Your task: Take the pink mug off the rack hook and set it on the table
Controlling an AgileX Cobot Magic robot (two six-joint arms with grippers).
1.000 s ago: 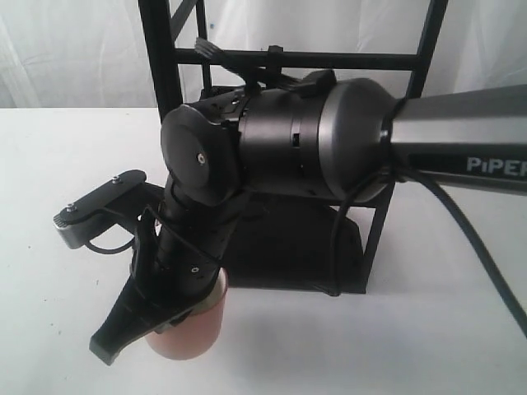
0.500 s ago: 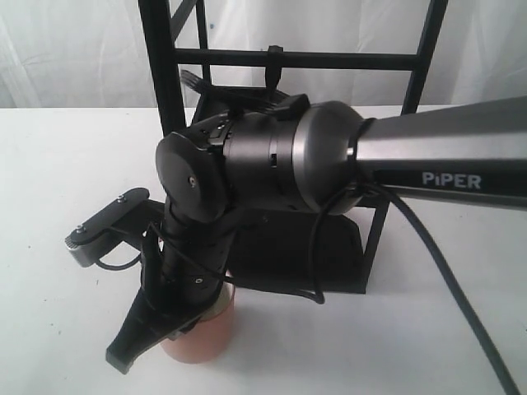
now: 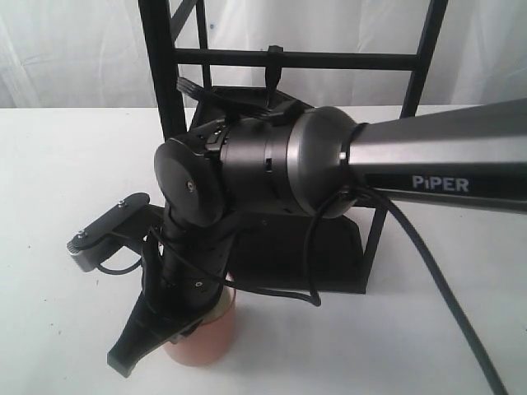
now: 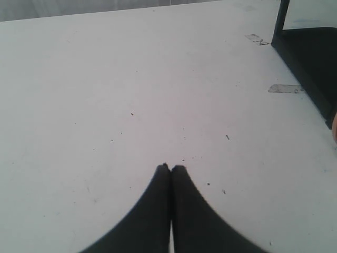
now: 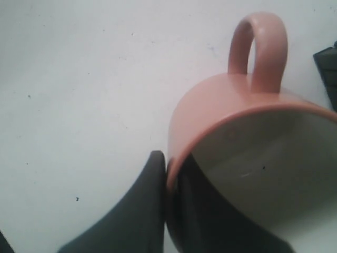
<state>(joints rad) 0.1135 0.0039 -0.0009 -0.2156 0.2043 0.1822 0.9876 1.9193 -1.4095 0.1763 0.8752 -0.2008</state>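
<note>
The pink mug (image 3: 206,336) stands low at the front of the white table (image 3: 58,181), mostly hidden under the right arm. My right gripper (image 5: 169,168) is shut on the pink mug (image 5: 210,110): one finger is outside the wall and the other inside the cream interior, pinching the rim. The mug's loop handle (image 5: 260,50) points away from the fingers. The black rack (image 3: 165,74) rises behind, and a short rack hook (image 3: 274,78) hangs bare from its crossbar. My left gripper (image 4: 170,168) is shut on nothing over bare table.
The rack's dark base shelf (image 3: 329,255) lies just behind the mug; its corner (image 4: 310,68) shows in the left wrist view, with tape marks (image 4: 284,88) on the table. A white curtain (image 3: 74,49) closes the back.
My right arm has moved the mug a little to the right and lowered it toward the table; over the last half second it hardly moved.
</note>
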